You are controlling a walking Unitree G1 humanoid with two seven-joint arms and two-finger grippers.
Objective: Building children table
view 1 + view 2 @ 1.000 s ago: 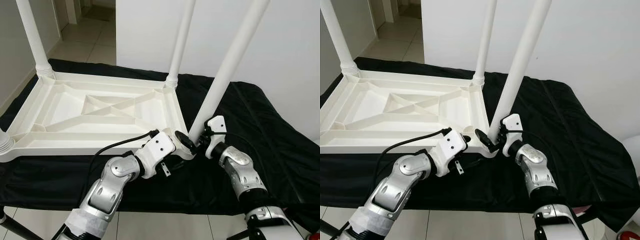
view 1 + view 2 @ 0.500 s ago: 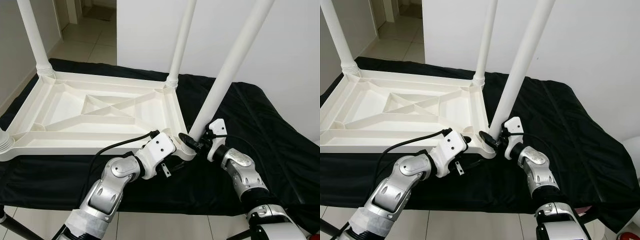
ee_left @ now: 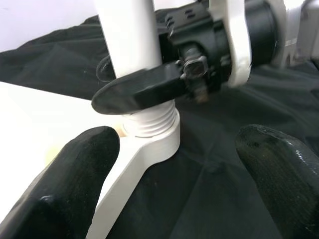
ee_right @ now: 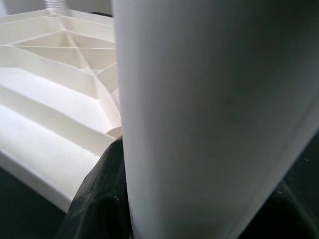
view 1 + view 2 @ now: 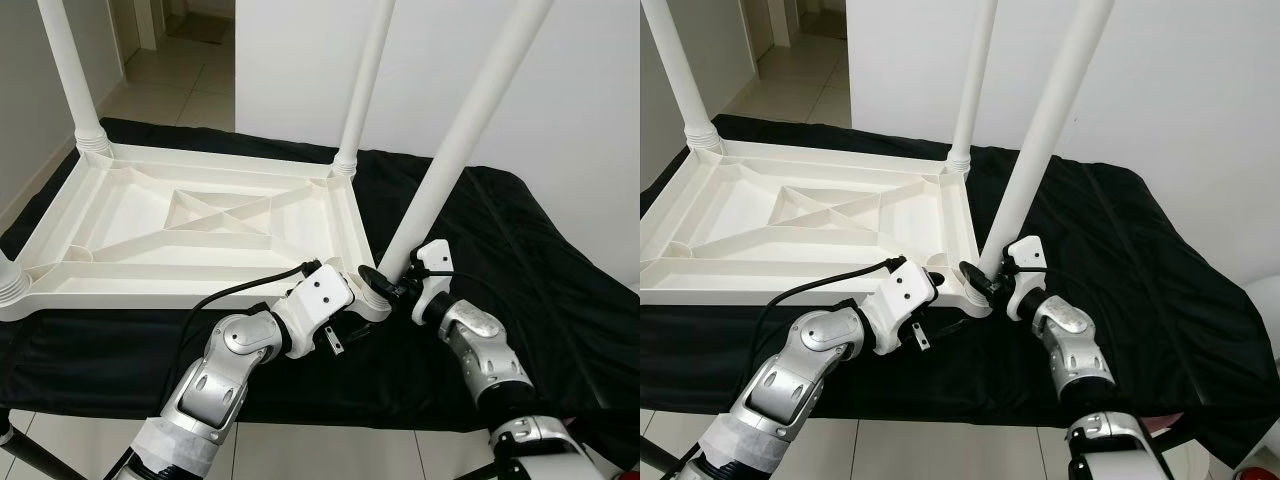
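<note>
Nearest the robot, the left gripper [image 3: 169, 164] sits at the near right corner of the upturned table top [image 5: 190, 225], its two blunt black fingers [image 3: 75, 174] spread wide, one on each side of the corner socket [image 3: 149, 134], gripping nothing. Just beyond, the right gripper [image 5: 385, 285] is clamped round the base of the fourth leg [image 5: 460, 150], a finger on either side, directly above the ribbed white collar where the leg enters the socket.

The leg leans away to the right and is judged not fully seated. To do this step well, the right gripper should bring the leg upright over the socket before twisting or pressing, while the left gripper steadies the corner against sliding on the cloth. Forcing it while tilted risks a jammed thread.

The table top is glossy white moulded plastic, rectangular, with raised diagonal and cross ribs on its underside. It lies on a matt black cloth [image 5: 520, 230], creased and draped over the supporting surface. Further back, two smooth round white legs [image 5: 360, 90] stand upright in the far corners. Beyond are a plain white wall and pale floor tiles.
</note>
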